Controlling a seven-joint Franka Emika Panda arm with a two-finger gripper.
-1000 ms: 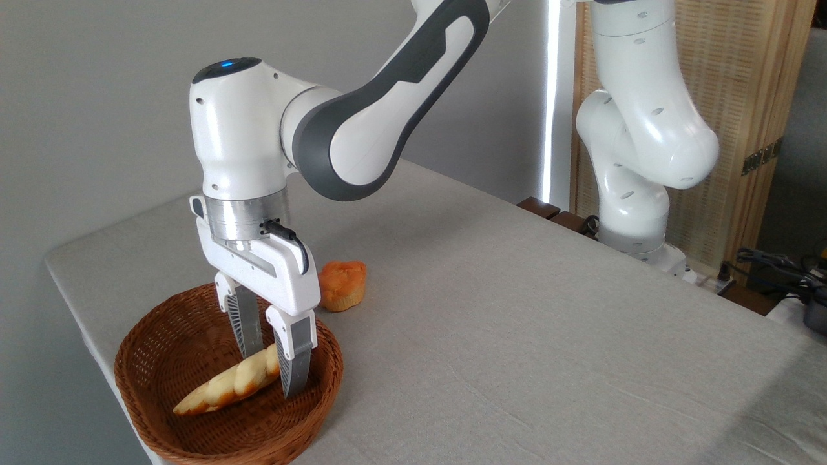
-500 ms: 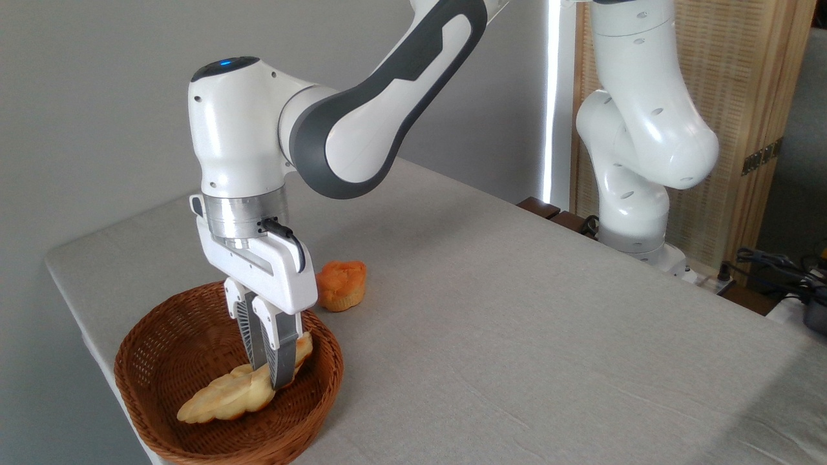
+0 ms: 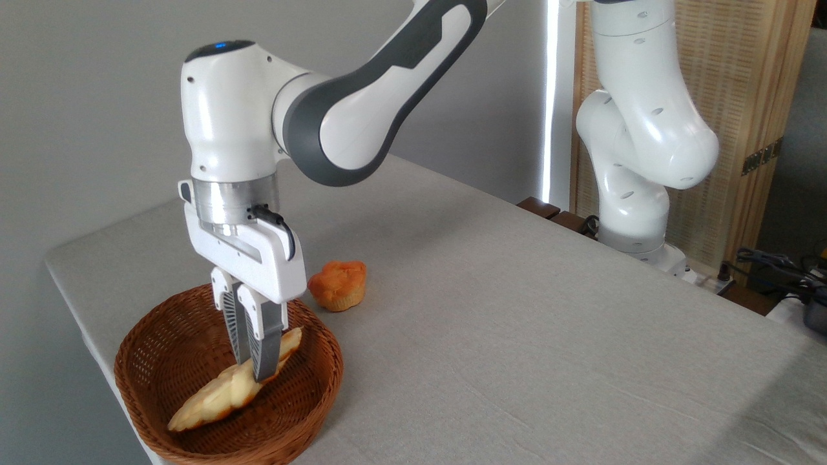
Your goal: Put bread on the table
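Grey-beige table (image 3: 517, 336): wicker basket (image 3: 161, 361) holds bread (image 3: 219, 397), tilted, clamped by jaws; muffin (image 3: 337, 285) beside.

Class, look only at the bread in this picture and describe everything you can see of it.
The bread is a long, pale golden braided loaf with lumpy segments and tapered ends. It tilts, right end raised, inside the wicker basket. The claw is shut on its upper part; the lower tip seems near the basket floor.

glossy white Franka arm (image 3: 362, 97) with dark grey joint bands, tiny blue light on top, silver wrist ring, short black cable just below that ring, white gripper (image 3: 255, 371) with grey ribbed fingers (image 3: 263, 345)
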